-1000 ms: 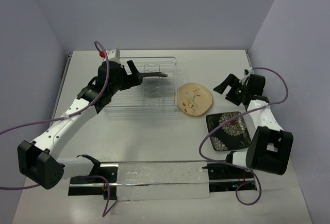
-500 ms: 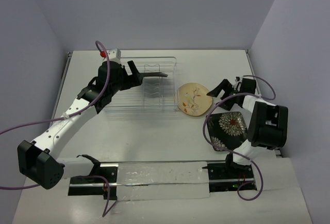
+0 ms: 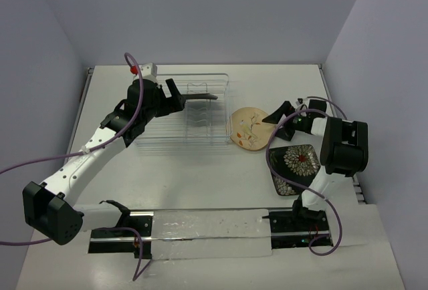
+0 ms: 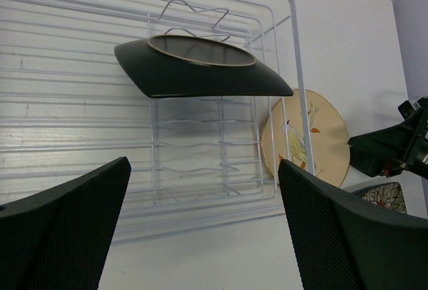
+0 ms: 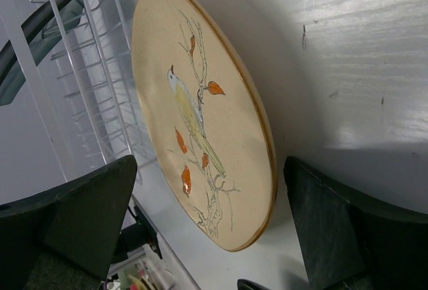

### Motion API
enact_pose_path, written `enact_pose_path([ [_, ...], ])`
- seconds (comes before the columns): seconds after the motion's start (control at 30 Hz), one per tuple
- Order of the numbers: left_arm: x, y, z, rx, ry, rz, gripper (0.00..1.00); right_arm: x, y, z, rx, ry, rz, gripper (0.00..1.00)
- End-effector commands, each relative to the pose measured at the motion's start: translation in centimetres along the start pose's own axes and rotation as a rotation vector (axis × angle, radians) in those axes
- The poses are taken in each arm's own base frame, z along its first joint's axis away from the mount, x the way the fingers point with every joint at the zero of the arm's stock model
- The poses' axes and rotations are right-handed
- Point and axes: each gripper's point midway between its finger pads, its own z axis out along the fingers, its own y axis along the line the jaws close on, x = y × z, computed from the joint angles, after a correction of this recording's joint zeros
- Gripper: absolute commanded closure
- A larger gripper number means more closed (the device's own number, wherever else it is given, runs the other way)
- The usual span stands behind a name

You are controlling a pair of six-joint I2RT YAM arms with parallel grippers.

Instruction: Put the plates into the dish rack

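The wire dish rack (image 3: pixel 180 113) stands at the table's back left. The teal plate (image 3: pixel 202 95) stands on edge among its prongs; it looks dark in the left wrist view (image 4: pixel 200 73). My left gripper (image 3: pixel 172 96) is open and empty just left of that plate, its jaws wide apart (image 4: pixel 204 230). The cream plate (image 3: pixel 253 128) lies by the rack's right side. My right gripper (image 3: pixel 278 121) is open at that plate's right edge, and its jaws straddle the rim (image 5: pixel 210 230) without touching. The black flowered plate (image 3: pixel 297 168) lies flat at the right.
The right arm's links (image 3: pixel 342 146) stand over the black plate's far right side. A clear strip with black mounts (image 3: pixel 207 226) runs along the near edge. Walls close in the table at the back and both sides.
My right gripper swung left and down from behind the black plate to the cream plate's right edge, and the arm folded in. The left arm and the teal plate have not moved.
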Motion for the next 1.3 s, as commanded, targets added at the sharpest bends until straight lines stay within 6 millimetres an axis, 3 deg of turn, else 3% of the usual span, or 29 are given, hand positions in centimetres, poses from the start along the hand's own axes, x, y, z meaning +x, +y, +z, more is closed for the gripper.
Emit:
enact_pose_path([
  [0.0, -1.5, -0.5, -0.3, 0.010, -0.052, 0.004, 0.01, 0.4, -1.3, 1.2, 0.025, 0.026, 0.022, 0.03],
  [0.33, -1.9, -0.2, -1.1, -0.003, -0.069, -0.001, 0.01, 0.5, -1.3, 2.0, -0.007, 0.050, 0.085, 0.20],
  [0.87, -2.7, 0.6, -3.0, -0.029, -0.109, -0.014, 0.01, 0.9, -1.6, 1.9, 0.056, 0.063, 0.076, 0.96],
  [1.0, -3.1, 0.6, -3.6, -0.029, -0.125, -0.020, 0.01, -0.7, -1.0, 0.6, 0.114, -0.005, -0.021, 1.00],
  [1.13, -3.4, 0.7, -4.0, -0.026, -0.139, -0.025, 0.01, -4.1, 3.3, -2.8, 0.126, -0.162, -0.208, 1.00],
  [1.27, -3.8, 0.8, -4.6, -0.029, -0.158, -0.032, 0.01, -8.5, 9.4, -8.9, 0.182, -0.420, -0.439, 1.00],
])
